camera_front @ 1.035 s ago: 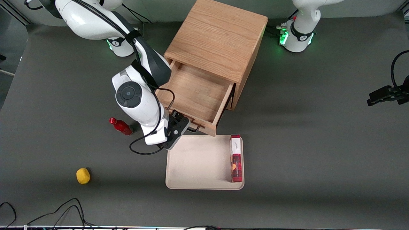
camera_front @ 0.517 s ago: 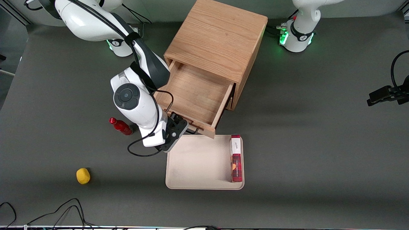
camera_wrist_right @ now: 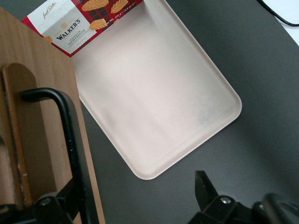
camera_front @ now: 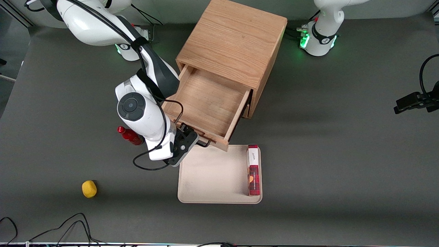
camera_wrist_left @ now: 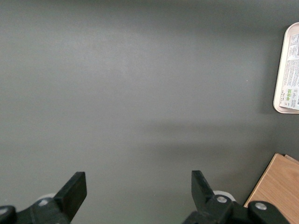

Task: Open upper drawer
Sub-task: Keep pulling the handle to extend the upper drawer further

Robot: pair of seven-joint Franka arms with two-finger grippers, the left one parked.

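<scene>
The upper drawer [camera_front: 209,99] of the oak cabinet [camera_front: 233,37] stands pulled far out, its shallow wooden tray empty. Its flat front [camera_wrist_right: 42,93] carries a black wire bar handle [camera_front: 204,144] [camera_wrist_right: 70,135]. My right gripper [camera_front: 188,136] [camera_wrist_right: 133,191] hangs at the drawer front, at the end nearer the working arm. It is open with its fingers wide apart. One finger [camera_wrist_right: 58,207] sits right beside the handle bar, and the other finger [camera_wrist_right: 205,186] is over the dark table. Nothing is clamped between them.
A beige tray [camera_front: 212,175] [camera_wrist_right: 154,93] lies just in front of the open drawer, with a red cookie box [camera_front: 253,169] [camera_wrist_right: 79,18] on its edge. A red bottle [camera_front: 129,135] lies beside my arm. A yellow object [camera_front: 89,189] sits nearer the front camera.
My arm and gripper have shifted a little toward the working arm's end of the table. The drawer front has come slightly further out of the cabinet.
</scene>
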